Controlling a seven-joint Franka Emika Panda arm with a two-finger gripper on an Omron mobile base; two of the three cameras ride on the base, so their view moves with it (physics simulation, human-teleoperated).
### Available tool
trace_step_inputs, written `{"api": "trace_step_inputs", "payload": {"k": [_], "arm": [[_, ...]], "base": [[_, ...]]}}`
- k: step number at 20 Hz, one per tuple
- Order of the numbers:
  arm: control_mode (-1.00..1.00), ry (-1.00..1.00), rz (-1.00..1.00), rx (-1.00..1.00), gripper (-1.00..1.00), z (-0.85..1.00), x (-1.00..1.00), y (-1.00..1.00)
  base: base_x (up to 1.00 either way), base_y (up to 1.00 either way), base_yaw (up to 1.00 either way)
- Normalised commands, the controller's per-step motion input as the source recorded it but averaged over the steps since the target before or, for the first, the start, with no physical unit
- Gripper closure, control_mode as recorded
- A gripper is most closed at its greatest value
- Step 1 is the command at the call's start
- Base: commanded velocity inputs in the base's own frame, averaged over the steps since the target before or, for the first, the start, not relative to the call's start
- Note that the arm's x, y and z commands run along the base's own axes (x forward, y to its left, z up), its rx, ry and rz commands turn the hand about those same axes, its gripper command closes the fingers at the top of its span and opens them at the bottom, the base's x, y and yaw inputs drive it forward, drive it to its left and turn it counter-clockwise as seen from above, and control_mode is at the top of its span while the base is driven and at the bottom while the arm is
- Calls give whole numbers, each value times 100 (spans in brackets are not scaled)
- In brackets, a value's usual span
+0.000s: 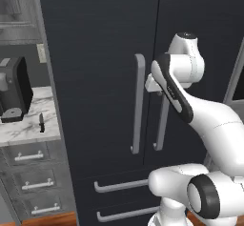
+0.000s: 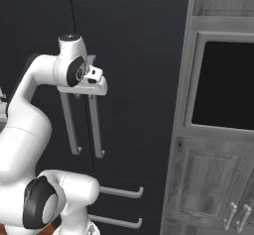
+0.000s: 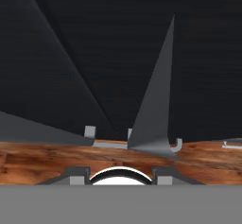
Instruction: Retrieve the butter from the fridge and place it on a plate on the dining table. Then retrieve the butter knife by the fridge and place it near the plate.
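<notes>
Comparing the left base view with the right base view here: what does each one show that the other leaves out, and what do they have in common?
Left base view: a marble counter beside the fridge, with a black coffee machine and the small dark butter knife on it, and grey drawers beneath.

Right base view: a grey wood-grain cabinet with a dark recessed panel to the right of the fridge.

Both: the dark fridge, doors closed, its two long vertical handles, the drawer handles below, and the white arm with its gripper up at the handles.
</notes>
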Motion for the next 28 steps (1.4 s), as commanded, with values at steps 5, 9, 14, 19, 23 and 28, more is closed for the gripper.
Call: {"api": "trace_step_inputs", "payload": {"k": [5,9,14,19,23,28], "arm": [[100,0,0,0,-100,0,0,0],[100,0,0,0,-100,0,0,0],[100,0,0,0,-100,0,0,0],[100,0,0,0,-100,0,0,0],[-100,0,0,0,-100,-1,-3,0],[-100,-10,-3,-1,-100,-11,0,8]], "base": [[-1,0,0],[-47,-5,-5],[-65,-13,-4],[-55,0,-4],[-20,1,0],[0,0,0]]}}
